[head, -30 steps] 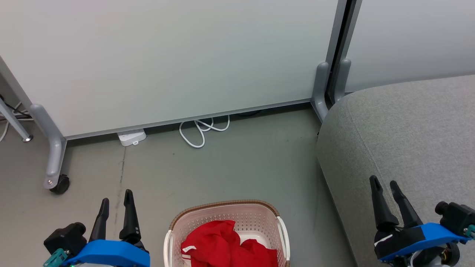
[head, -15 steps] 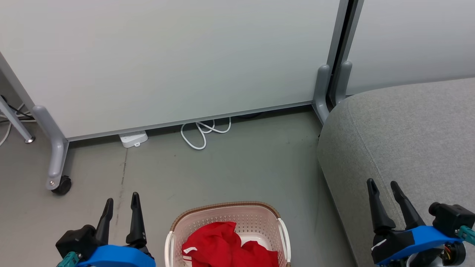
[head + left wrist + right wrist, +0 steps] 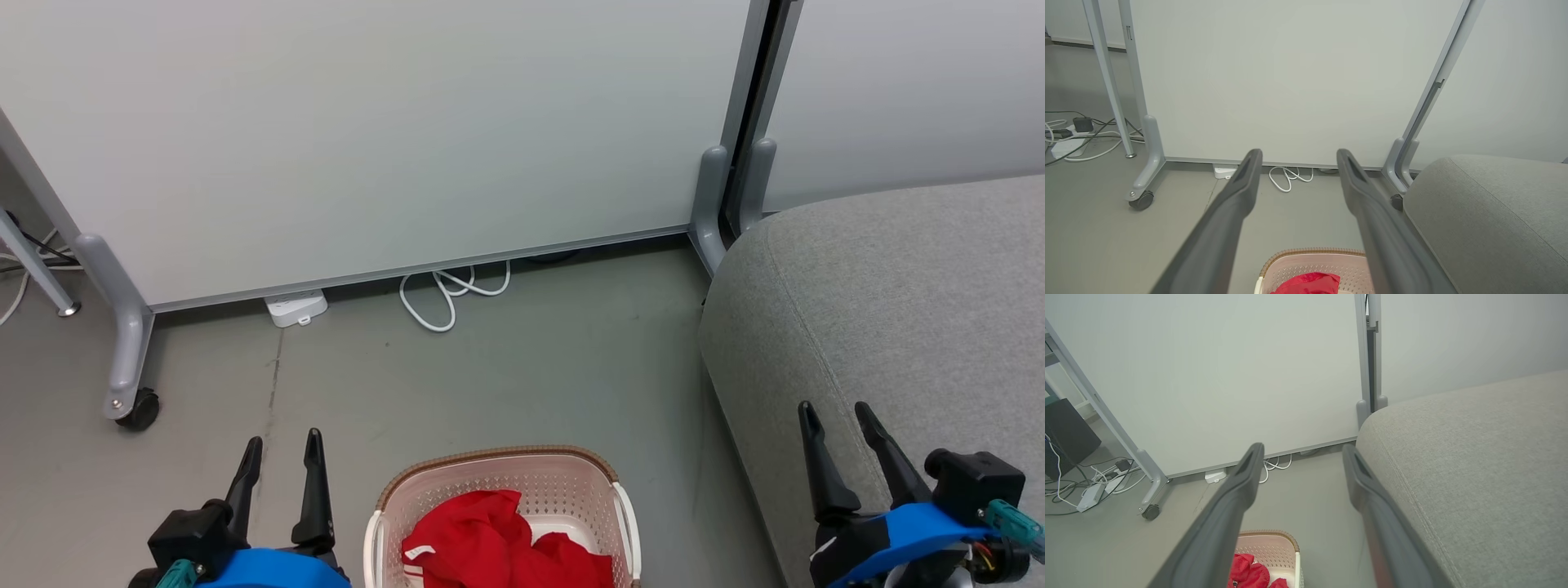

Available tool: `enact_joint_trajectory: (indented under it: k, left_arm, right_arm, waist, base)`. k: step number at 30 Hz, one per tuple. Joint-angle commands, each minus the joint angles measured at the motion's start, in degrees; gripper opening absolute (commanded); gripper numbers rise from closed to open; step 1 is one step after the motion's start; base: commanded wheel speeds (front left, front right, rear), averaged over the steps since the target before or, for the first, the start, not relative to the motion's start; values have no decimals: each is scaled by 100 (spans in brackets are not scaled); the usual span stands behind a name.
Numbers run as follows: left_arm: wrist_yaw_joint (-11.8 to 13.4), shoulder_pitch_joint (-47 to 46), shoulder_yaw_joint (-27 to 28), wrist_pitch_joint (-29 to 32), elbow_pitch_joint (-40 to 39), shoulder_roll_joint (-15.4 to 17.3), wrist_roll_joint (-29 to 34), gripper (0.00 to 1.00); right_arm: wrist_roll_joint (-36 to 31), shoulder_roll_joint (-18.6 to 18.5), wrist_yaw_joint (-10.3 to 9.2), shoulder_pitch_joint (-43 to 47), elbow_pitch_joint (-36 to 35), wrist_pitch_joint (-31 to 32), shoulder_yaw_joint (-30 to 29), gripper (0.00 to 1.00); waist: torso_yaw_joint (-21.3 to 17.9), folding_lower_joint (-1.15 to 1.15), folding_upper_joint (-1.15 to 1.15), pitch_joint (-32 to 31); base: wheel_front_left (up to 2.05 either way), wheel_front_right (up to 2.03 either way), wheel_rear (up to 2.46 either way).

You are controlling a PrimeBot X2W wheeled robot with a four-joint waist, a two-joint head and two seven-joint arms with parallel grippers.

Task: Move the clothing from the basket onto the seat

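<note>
At your far left a grey partition leg (image 3: 122, 327) stands on a black caster (image 3: 140, 410) on the grey floor (image 3: 531, 367). Just right of it, at the bottom of the head view, your left gripper (image 3: 283, 438) points up the picture with its two dark fingers spread apart and nothing between them. It sits beside the basket (image 3: 498, 453), not touching it. Up by the foot of the pale partition panel (image 3: 367, 139) you can see a white power strip (image 3: 295, 308) and, further right, a looped white cable (image 3: 449, 290). The cream perforated basket with its brown rim rests on the floor at bottom centre, and the clothing (image 3: 490, 539) lies bunched inside it, bright red with a scrap of white showing at its left edge. Right of the basket, near but apart from it, rises the big grey seat (image 3: 898, 286) with a seam running along its rounded edge. Your right gripper (image 3: 833, 408) shows against the seat's near part, fingers likewise parted and empty — you cannot tell from these views whether it touches the fabric.
</note>
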Motion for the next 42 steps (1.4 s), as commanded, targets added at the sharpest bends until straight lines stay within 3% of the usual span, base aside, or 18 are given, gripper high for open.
enact_joint_trajectory:
  k: [1,27,42]
  left_arm:
    - [-28,46,-1,-75,-3,13,147,100]
    - [-79,153,-76,-351,66,-34,1071,100]
    - [-110,231,-67,-348,131,-62,1016,100]
  right_arm:
    - [-203,-13,12,58,-67,-49,9,100]
    - [-1274,-9,15,137,-99,-191,51,100]
    - [-1234,-8,10,102,-73,-203,101,100]
  waist:
    - [0,0,0,-4]
    - [2,0,0,-51]
    - [-47,0,0,-12]
  base:
    - [0,0,0]
    - [0,0,0]
    - [0,0,0]
